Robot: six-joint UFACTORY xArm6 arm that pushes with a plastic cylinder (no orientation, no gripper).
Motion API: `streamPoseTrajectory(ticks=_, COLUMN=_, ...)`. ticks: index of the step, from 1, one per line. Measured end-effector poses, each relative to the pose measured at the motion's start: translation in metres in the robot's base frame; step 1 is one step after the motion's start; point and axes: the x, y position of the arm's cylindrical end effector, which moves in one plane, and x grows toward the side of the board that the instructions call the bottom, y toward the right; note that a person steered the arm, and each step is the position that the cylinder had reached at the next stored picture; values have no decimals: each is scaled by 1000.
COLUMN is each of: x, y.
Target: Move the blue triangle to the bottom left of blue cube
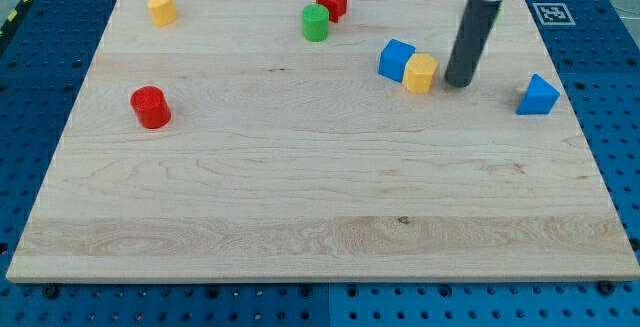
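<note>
The blue triangle [538, 95] lies near the board's right edge. The blue cube [396, 60] sits at the upper middle right, touching a yellow block [421, 72] on its right side. My tip [459, 82] stands on the board just right of the yellow block, between it and the blue triangle, a clear gap left of the triangle. The dark rod rises from the tip toward the view's top.
A red star-like block [332, 1] and a green cylinder [316, 23] sit at the top middle. A yellow block [162, 8] is at the top left. A red cylinder [151, 107] is at the left. The wooden board [300, 217] lies on a blue perforated table.
</note>
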Motion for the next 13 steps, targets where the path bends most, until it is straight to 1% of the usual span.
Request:
streamPoseTrajectory(ticks=1, x=-15, y=55)
streamPoseTrajectory(ticks=2, x=-14, y=109)
streamPoseTrajectory(ticks=3, x=23, y=123)
streamPoseTrajectory(ticks=4, x=52, y=69)
streamPoseTrajectory(ticks=5, x=60, y=-23)
streamPoseTrajectory(ticks=6, x=60, y=-54)
streamPoseTrajectory(ticks=7, x=49, y=-54)
streamPoseTrajectory(ticks=8, x=35, y=-94)
streamPoseTrajectory(ticks=10, x=-12, y=-221)
streamPoseTrajectory(ticks=11, x=-53, y=-229)
streamPoseTrajectory(ticks=13, x=-80, y=-229)
